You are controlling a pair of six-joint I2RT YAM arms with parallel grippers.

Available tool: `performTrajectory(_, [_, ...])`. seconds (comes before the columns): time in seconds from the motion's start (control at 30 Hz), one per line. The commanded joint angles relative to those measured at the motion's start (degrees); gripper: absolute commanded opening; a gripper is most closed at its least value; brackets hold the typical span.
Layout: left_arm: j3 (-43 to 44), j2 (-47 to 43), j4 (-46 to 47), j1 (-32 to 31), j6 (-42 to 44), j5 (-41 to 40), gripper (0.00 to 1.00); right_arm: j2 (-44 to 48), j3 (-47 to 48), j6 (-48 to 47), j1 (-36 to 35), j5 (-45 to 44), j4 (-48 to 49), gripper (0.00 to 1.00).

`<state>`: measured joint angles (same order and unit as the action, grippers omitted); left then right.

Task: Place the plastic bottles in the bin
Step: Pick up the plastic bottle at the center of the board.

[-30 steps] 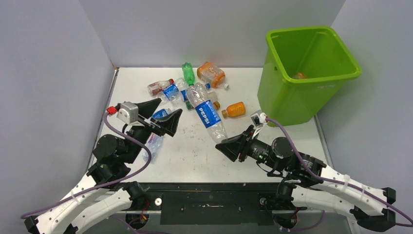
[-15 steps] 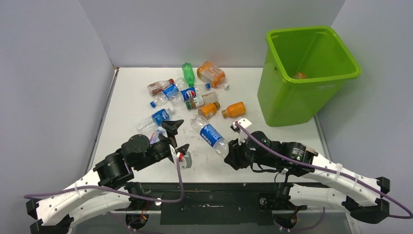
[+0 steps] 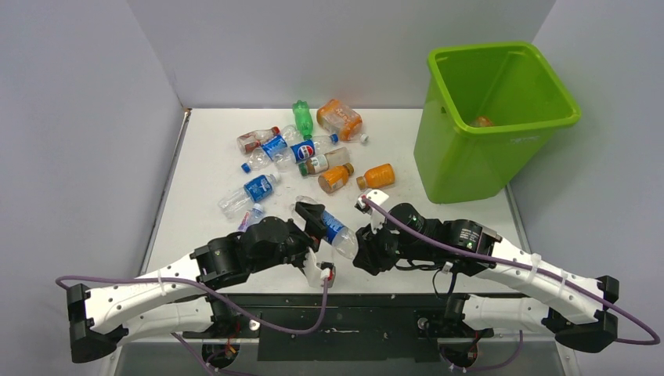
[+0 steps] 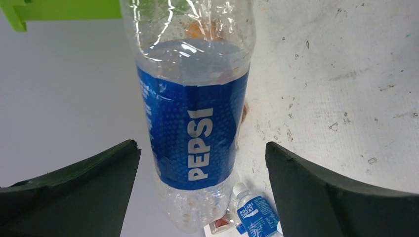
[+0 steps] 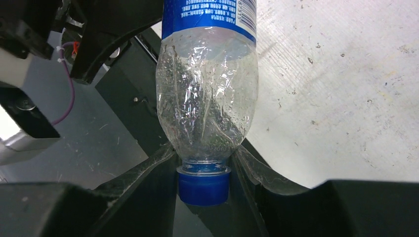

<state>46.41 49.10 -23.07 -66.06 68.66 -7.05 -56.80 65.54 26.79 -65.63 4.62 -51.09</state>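
Note:
A clear Pepsi bottle (image 3: 326, 225) (image 4: 192, 133) (image 5: 207, 98) hangs over the near middle of the table. My right gripper (image 3: 362, 252) (image 5: 203, 173) is shut on its neck, just above the blue cap (image 5: 203, 185). My left gripper (image 3: 319, 236) (image 4: 202, 197) is open, with one finger on each side of the bottle's labelled body and not touching it. Several other plastic bottles (image 3: 305, 149) lie in a loose pile at the back middle. The lime-green bin (image 3: 462, 164) stands at the back right with an orange bottle (image 3: 483, 121) inside.
A green bottle (image 3: 302, 117) and a large orange one (image 3: 339, 119) lie farthest back. Two small orange bottles (image 3: 378, 175) lie near the bin. A blue-labelled bottle (image 3: 249, 190) lies beyond my left arm. Grey walls close in three sides.
My left arm has swung from the table's left side to the middle, and its open jaws now straddle the Pepsi bottle. The right gripper has carried that bottle slightly lower.

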Motion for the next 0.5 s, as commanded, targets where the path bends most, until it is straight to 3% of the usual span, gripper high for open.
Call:
performTrajectory(0.0, [0.6, 1.8, 3.4, -0.3, 0.9, 1.2, 1.00, 0.2, 2.4, -1.8, 0.0, 1.8, 0.6, 0.05])
performTrajectory(0.27, [1.7, 4.0, 8.0, -0.2, -7.1, 3.9, 0.52, 1.2, 2.1, -1.8, -0.1, 3.4, 2.1, 0.05])
performTrajectory(0.37, [0.7, 4.3, 10.1, -0.3, -8.5, 4.8, 0.39, 1.3, 3.0, -1.8, -0.1, 4.2, 2.6, 0.05])
performTrajectory(0.4, [0.5, 4.3, 10.5, -0.3, -9.2, 4.8, 0.36, 1.3, 3.7, -1.7, -0.1, 4.2, 2.6, 0.15])
performTrajectory(0.47, [-0.2, 4.0, 11.9, -0.3, -11.2, 5.0, 0.34, 1.4, 5.1, -1.7, -0.1, 4.1, 2.9, 0.59])
